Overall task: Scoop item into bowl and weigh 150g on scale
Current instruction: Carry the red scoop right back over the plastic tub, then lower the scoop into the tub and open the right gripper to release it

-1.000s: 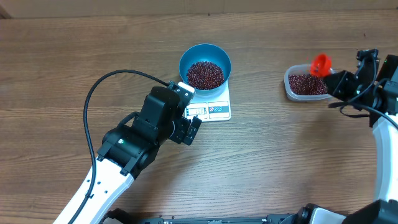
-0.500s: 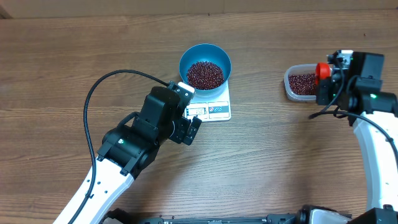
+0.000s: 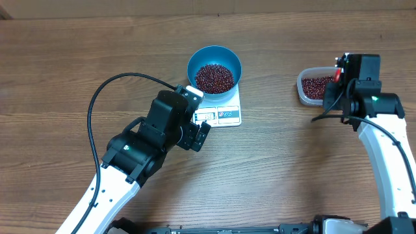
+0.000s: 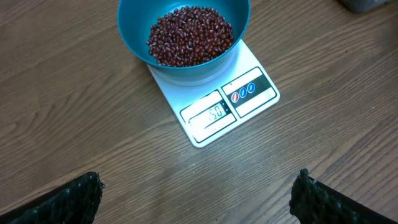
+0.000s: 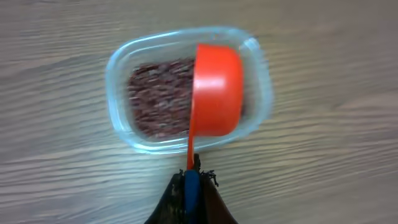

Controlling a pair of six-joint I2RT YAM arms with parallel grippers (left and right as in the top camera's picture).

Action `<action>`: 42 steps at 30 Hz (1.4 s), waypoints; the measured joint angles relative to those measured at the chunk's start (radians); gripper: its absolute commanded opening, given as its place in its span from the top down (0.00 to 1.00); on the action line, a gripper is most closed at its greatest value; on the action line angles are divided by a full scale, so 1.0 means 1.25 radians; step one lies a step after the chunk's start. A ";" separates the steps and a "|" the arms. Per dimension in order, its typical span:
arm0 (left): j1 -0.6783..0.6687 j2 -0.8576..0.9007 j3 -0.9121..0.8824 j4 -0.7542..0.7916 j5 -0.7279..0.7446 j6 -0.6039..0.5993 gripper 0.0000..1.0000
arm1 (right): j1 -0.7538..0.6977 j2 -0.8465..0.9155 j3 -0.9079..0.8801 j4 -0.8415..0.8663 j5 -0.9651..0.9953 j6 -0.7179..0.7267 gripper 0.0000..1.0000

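The blue bowl (image 3: 214, 57) stands on the white scale (image 3: 227, 114), and a pile of dark red beans (image 4: 189, 34) fills its bottom. The scale's display (image 4: 214, 114) shows digits ending in 50. My left gripper (image 4: 196, 193) hovers open just in front of the scale, with only bare wood between its fingers. My right gripper (image 5: 193, 174) is shut on the handle of a red scoop (image 5: 214, 90). The scoop's cup hangs over the right half of a clear tub (image 5: 118, 74) that holds more beans (image 3: 315, 86). In the overhead view the right wrist covers most of the scoop.
The left arm's black cable (image 3: 97, 104) loops over the table to the left of the scale. The tub sits near the right arm (image 3: 370, 110), about a hand's width to the right of the scale. The table's far edge (image 3: 208, 12) runs behind the bowl.
The right arm has swung in over the tub, and the red scoop that showed above the tub's far corner is now mostly under the wrist. The left arm, bowl and scale have not moved.
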 measured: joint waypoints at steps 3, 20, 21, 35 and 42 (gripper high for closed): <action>0.000 0.000 0.000 0.000 0.000 0.000 0.00 | 0.000 0.038 0.000 -0.001 -0.063 0.071 0.96; 0.000 0.000 0.000 0.000 0.000 0.000 0.00 | 0.000 0.144 0.000 0.016 -0.124 0.319 0.09; 0.000 0.000 0.000 0.000 0.000 0.000 0.00 | 0.000 0.144 0.000 0.009 -0.118 0.321 0.06; 0.000 0.000 0.000 0.000 0.000 0.000 0.01 | 0.000 0.143 0.021 -0.097 -0.109 0.105 0.00; 0.000 0.000 0.000 0.000 0.000 0.000 0.00 | 0.000 0.099 0.135 -0.208 -0.107 0.056 0.00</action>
